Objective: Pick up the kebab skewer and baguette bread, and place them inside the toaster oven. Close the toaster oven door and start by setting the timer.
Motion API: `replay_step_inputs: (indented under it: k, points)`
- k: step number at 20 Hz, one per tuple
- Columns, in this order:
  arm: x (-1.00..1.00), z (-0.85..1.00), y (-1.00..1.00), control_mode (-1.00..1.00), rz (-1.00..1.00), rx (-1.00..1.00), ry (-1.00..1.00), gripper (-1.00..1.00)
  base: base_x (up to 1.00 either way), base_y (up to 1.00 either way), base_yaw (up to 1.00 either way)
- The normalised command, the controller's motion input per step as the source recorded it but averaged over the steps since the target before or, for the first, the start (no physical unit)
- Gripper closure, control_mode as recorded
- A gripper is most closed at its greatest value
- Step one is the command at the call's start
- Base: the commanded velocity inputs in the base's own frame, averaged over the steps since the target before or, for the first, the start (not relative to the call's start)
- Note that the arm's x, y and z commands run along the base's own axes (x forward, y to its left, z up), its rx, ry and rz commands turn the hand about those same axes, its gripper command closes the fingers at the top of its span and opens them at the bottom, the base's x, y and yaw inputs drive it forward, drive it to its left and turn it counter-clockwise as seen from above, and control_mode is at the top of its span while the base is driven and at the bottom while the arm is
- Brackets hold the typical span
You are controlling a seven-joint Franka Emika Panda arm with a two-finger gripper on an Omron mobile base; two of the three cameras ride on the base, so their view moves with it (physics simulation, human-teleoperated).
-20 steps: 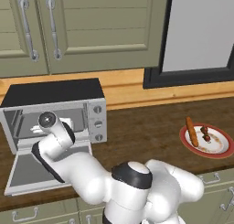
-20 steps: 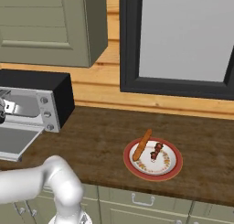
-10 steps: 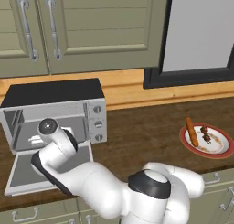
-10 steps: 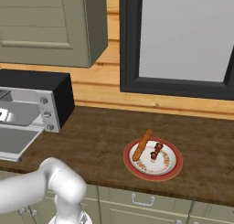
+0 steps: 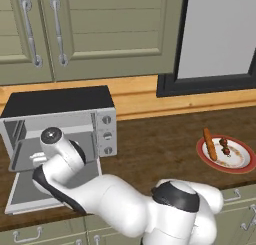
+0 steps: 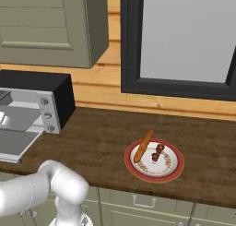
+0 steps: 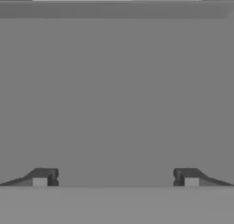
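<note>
The toaster oven [image 5: 60, 101] [image 6: 50, 93] stands at the counter's left with its door [image 5: 30, 194] [image 6: 14, 144] dropped flat. My arm bends over that door, its wrist at the oven's mouth. My gripper [image 7: 115, 177] is open, fingertips [image 7: 41, 177] wide apart and nothing between them, close over a flat grey surface. Far to the right, the baguette bread [image 5: 209, 144] [image 6: 143, 146] and the kebab skewer [image 5: 225, 146] [image 6: 158, 151] lie side by side on a red-rimmed plate [image 5: 240, 161] [image 6: 154, 174].
Three knobs [image 5: 106, 135] run down the oven's right panel. Bare dark wood counter [image 6: 97, 137] lies between oven and plate. Green wall cabinets [image 5: 100, 34] hang above the oven, and a dark-framed window [image 6: 184, 45] sits behind the plate.
The hand has slipped left towards the right base view's edge, and the elbow has swung to the right. Plate, baguette and skewer have not moved.
</note>
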Motion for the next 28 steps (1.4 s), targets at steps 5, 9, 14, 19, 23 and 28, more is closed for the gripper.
replay_step_inputs:
  k: [5, 9, 14, 19, 23, 28]
  points:
    - [-0.35, -0.09, 0.00, -1.00, 0.00, 0.00, 0.00, -1.00, 0.00, 0.00, 0.00]
    - [-0.30, 0.49, -0.06, -1.00, -0.01, 0.00, 0.00, -1.00, 0.00, 0.00, 0.00]
    - [-0.67, 0.67, -0.32, -1.00, -0.12, 0.01, 0.03, -1.00, 0.00, 0.00, 0.00]
    - [-0.69, 0.54, -0.83, -1.00, -0.13, 0.01, 0.08, -1.00, 0.00, 0.00, 0.00]
    - [-0.41, 0.54, -0.86, -1.00, -0.15, 0.00, 0.06, -1.00, 0.00, 0.00, 0.00]
    - [-0.26, 0.50, -0.99, -1.00, -0.13, 0.00, 0.11, -1.00, 0.00, 0.00, 0.00]
